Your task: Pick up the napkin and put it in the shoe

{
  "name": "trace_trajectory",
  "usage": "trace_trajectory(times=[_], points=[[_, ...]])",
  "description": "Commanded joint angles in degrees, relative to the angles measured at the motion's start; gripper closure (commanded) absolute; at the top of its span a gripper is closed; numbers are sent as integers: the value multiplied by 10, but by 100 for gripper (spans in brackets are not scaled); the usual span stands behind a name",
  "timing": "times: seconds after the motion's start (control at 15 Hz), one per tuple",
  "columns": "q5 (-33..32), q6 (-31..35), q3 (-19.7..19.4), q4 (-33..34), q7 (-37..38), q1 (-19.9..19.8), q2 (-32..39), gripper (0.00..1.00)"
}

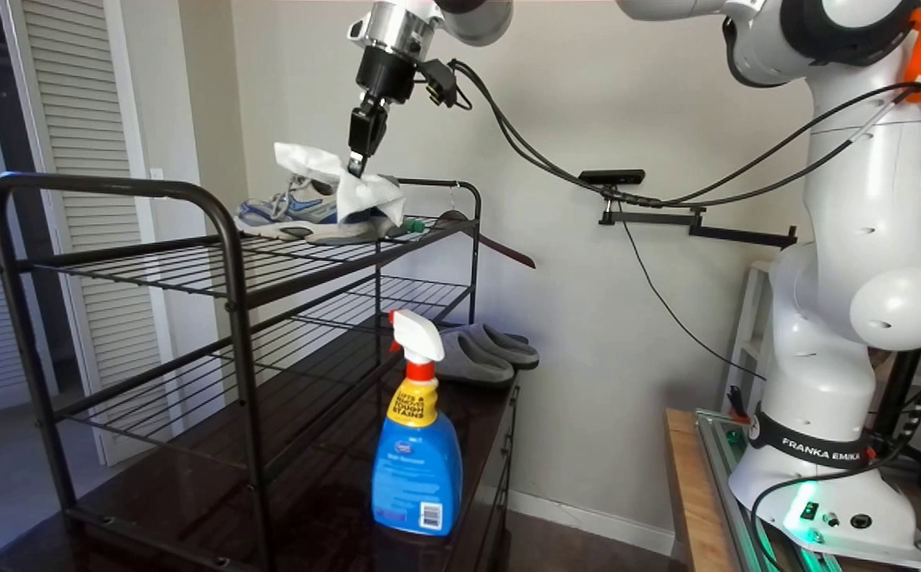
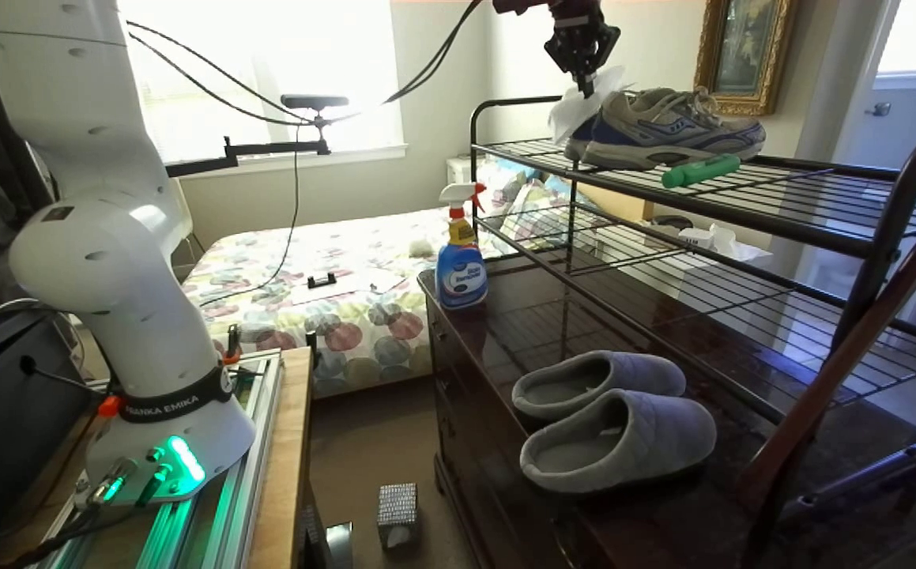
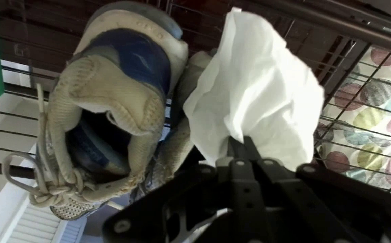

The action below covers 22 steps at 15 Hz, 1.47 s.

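Observation:
The white napkin (image 3: 256, 77) is pinched at one fold between the fingertips of my gripper (image 3: 242, 145), which is shut on it. It hangs crumpled beside and partly over the heel area of the farther shoe (image 3: 178, 145), hiding much of it. The nearer grey and blue shoe (image 3: 114, 81) has its dark opening in plain sight at the left of the wrist view. In both exterior views the napkin (image 1: 369, 197) (image 2: 570, 117), the gripper (image 1: 357, 163) (image 2: 586, 88) and the shoes (image 1: 301, 210) (image 2: 663, 134) show at the rack's top shelf.
The shoes stand on the black wire rack (image 1: 237, 238). A green tube (image 2: 701, 171) lies beside them. On the dark dresser below are a blue spray bottle (image 1: 416, 469) and grey slippers (image 2: 623, 442). A wooden hanger (image 2: 845, 363) leans at the rack's end.

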Motion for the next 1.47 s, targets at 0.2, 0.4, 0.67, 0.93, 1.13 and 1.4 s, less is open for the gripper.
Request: trace_trajectory(times=[0.2, 0.4, 0.67, 0.93, 1.13, 1.4], points=[[-75, -35, 0, 94, 31, 7, 4, 100], [-79, -49, -2, 139, 49, 5, 25, 100], [-50, -50, -17, 183, 113, -4, 58, 100], [-60, -33, -17, 155, 109, -6, 45, 99], [-75, -60, -20, 183, 125, -3, 62, 100], [-84, -71, -30, 236, 118, -8, 108, 100]])
